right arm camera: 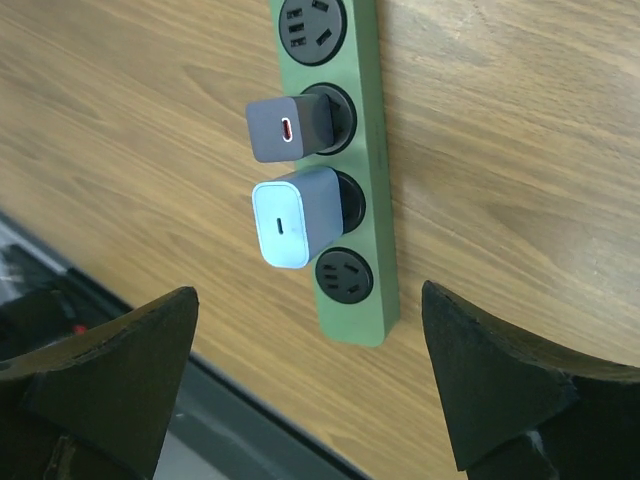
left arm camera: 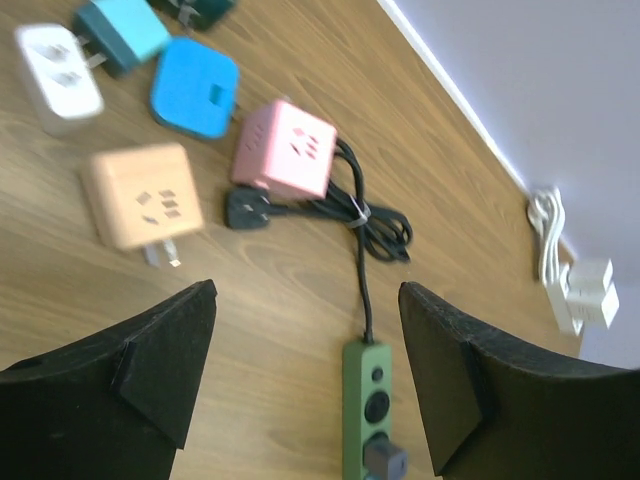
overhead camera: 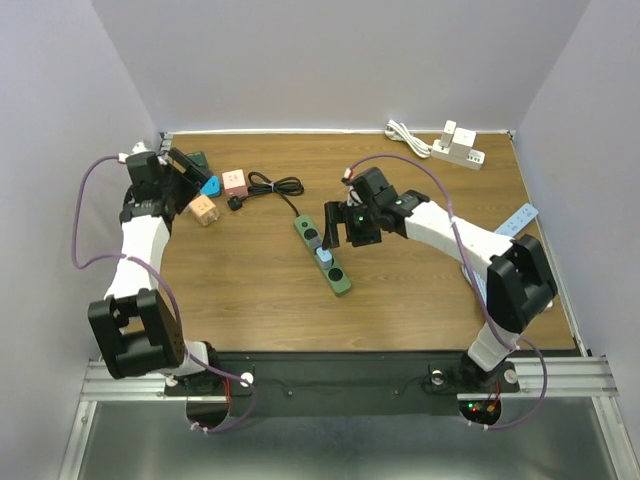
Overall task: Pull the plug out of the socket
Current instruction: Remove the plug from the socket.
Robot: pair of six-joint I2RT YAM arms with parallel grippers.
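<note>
Though spread wide, left gripper, right gripper — plugs in green strip, cubes nearby.

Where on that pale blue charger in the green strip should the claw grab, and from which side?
Probably grip the pale blue charger by the flat sides facing across the green strip, coming straight down. It stands upright in its socket, and the dark grey charger crowds it along the strip.

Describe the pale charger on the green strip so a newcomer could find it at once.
On the table lies a green power strip. Two chargers fill its middle sockets. Ours is the pale blue charger with a light face; its neighbour, the dark grey charger, has a red port.
</note>
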